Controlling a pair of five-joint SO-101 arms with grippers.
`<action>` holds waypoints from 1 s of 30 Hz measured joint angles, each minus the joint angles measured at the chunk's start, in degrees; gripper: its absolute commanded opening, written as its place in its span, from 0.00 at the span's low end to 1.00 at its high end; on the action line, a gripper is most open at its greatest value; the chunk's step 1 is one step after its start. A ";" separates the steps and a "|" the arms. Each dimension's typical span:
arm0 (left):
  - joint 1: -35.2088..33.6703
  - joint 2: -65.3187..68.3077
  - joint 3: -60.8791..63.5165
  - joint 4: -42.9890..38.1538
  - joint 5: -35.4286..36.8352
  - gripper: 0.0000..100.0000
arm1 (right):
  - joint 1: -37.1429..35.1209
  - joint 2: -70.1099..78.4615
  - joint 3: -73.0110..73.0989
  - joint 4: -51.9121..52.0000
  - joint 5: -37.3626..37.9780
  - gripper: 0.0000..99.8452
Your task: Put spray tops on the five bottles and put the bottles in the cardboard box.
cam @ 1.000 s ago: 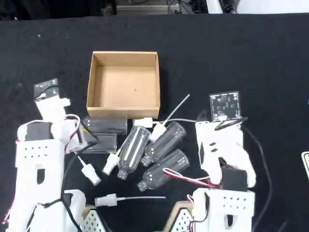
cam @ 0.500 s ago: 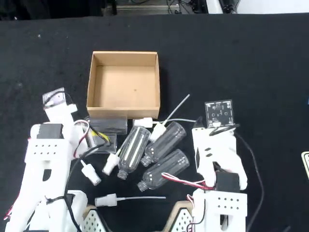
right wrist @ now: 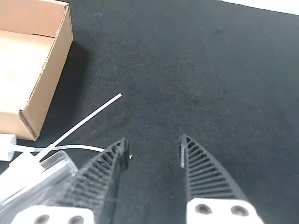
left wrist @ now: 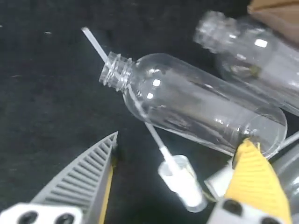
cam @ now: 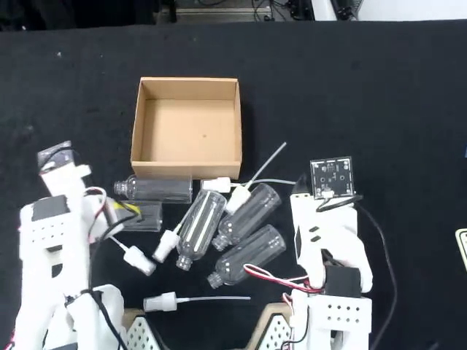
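The right gripper's [right wrist: 152, 154] fingers spread over black table [right wrist: 210, 70], beside cardboard box [right wrist: 32, 60].

- Setting: robotics lab bench.
- Table [cam: 408, 87] is covered in plain black cloth.
- Two white plastic arms, the left arm [cam: 51, 240] and the right arm [cam: 332, 244], stand side by side at the near edge on perforated base plates [cam: 142, 334].
- A bare circuit board [cam: 332, 177] sits on the right arm's wrist, and red and white wires [cam: 271, 275] run exposed along it.
- Cable bundles [cam: 273, 9] lie past the far table edge.
- Clear bottles [cam: 201, 222] and a cardboard box [cam: 186, 168] are laid out on the cloth between the arms.
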 measured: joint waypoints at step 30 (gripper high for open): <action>-3.96 20.40 -15.91 9.32 24.62 0.36 | -5.54 0.00 0.00 2.55 0.00 0.16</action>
